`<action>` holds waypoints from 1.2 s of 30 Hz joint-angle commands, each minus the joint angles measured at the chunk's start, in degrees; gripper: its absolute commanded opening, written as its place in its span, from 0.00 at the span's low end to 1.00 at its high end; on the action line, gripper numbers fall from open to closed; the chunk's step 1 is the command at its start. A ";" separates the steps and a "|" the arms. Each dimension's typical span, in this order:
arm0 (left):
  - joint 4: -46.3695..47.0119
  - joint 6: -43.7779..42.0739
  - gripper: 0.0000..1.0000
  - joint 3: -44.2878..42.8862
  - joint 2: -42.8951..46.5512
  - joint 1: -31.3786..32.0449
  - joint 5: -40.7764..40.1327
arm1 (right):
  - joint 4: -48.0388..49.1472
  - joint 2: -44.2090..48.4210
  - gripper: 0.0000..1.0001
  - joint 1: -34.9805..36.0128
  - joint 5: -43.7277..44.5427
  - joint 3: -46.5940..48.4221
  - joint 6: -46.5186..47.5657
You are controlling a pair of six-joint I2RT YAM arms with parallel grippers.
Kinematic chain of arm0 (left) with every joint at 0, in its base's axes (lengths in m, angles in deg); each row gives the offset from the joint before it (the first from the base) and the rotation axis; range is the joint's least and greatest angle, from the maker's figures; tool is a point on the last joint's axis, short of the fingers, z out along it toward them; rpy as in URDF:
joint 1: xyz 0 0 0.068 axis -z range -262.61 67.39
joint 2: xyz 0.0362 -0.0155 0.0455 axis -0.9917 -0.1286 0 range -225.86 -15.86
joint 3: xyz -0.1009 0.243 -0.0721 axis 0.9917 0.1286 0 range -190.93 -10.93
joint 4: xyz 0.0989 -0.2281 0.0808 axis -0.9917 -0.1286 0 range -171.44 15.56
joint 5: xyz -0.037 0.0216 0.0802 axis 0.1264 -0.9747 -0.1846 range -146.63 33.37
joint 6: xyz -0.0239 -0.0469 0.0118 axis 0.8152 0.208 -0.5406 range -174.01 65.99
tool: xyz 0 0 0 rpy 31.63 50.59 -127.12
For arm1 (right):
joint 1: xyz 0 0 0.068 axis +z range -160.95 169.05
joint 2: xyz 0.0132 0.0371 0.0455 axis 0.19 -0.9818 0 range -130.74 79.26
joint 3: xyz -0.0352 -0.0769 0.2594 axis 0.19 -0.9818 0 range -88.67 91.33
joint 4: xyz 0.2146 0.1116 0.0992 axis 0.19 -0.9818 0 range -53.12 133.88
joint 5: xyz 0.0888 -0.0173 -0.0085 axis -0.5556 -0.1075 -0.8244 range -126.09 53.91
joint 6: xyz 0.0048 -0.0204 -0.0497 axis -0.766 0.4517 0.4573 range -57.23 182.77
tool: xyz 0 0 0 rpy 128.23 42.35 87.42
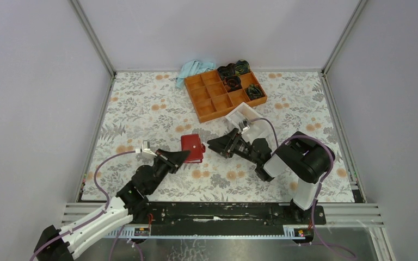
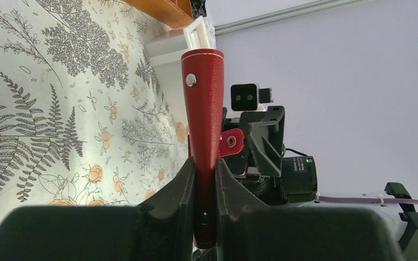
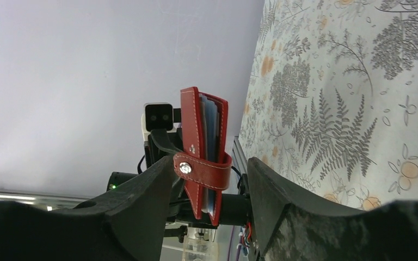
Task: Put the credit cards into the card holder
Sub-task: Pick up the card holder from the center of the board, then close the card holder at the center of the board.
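Dark-red card holder [image 2: 204,125]: pebbled leather look, white stitching, shiny metal snap studs. Light-blue credit cards [image 3: 212,125] inside: smooth, plastic-looking. Both left gripper [image 2: 203,168] and right gripper [image 3: 209,176]: matt black plastic, faintly grainy. Floral table cover [image 1: 158,109]: matt print. Upper-middle tray [image 1: 209,103]: matt orange plastic. Whitish box [image 1: 245,117]: translucent plastic. Blue rag [image 1: 193,69]: soft crumpled cloth. Bottom frame rail [image 1: 223,212]: dull metal.

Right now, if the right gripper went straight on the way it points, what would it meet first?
The card holder, clamped in the left gripper. It sits in line between the right gripper's open fingers, though how deep is unclear.
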 commanded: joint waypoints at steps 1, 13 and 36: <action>0.03 -1.02 0.00 7.18 0.92 0.00 -1.18 | 7.12 -1.21 0.58 -0.41 1.57 -1.42 0.26; 7.41 -0.23 0.00 7.67 -5.61 -0.06 -0.62 | 7.43 -2.80 0.37 -0.30 2.14 -1.72 -0.11; 10.47 0.73 0.00 8.28 -8.08 -0.05 0.01 | 6.55 -7.07 0.24 1.87 2.10 0.95 0.31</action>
